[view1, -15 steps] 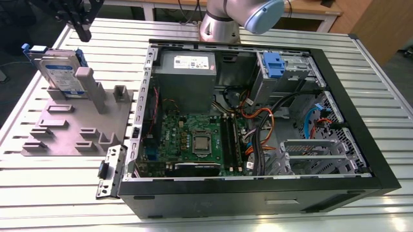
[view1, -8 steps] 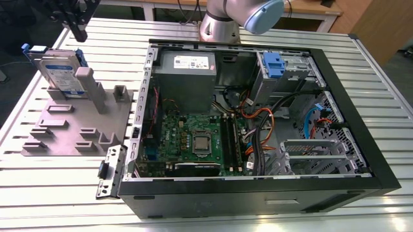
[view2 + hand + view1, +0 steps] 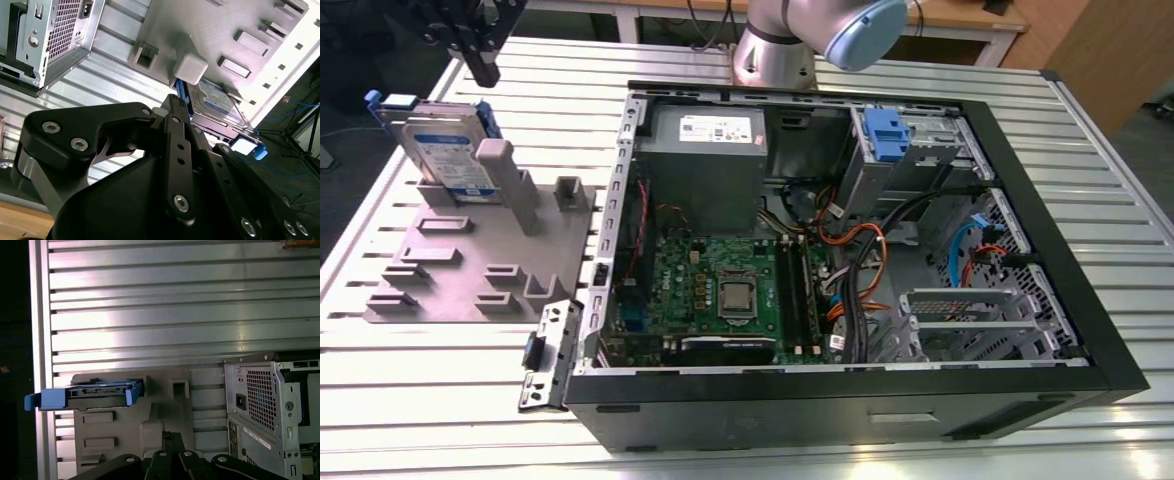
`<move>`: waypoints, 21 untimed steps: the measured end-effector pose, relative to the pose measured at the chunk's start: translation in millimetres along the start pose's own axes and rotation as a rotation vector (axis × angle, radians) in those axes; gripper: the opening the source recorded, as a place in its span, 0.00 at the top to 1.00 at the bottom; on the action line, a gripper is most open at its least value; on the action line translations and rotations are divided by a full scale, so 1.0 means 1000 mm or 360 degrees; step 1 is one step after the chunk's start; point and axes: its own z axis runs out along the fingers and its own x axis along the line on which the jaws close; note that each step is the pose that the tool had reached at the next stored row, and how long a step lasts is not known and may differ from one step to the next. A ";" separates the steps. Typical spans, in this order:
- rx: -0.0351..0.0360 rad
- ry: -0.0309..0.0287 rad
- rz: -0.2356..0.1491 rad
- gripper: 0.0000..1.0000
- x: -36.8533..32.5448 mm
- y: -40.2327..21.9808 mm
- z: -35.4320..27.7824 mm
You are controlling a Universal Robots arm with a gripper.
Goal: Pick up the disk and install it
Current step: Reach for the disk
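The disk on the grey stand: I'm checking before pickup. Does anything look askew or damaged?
Nothing stands out. The disk stands on edge in the grey stand, with no damage visible. The hand hangs above it, apart.

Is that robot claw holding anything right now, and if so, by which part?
Nothing is held. The gripper hangs above the disk, apart from it; the disk stands propped on the grey fixture.
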 end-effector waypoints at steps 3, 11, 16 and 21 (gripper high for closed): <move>0.0000 -0.00003 0.0000 0.89 0.0004 -0.0001 0.0001; 0.0000 0.00042 0.0000 0.89 0.0060 -0.0004 0.0012; 0.0001 0.00154 0.0001 0.89 0.0062 -0.0004 0.0020; 0.0000 0.00154 0.0001 0.89 0.0062 -0.0004 0.0020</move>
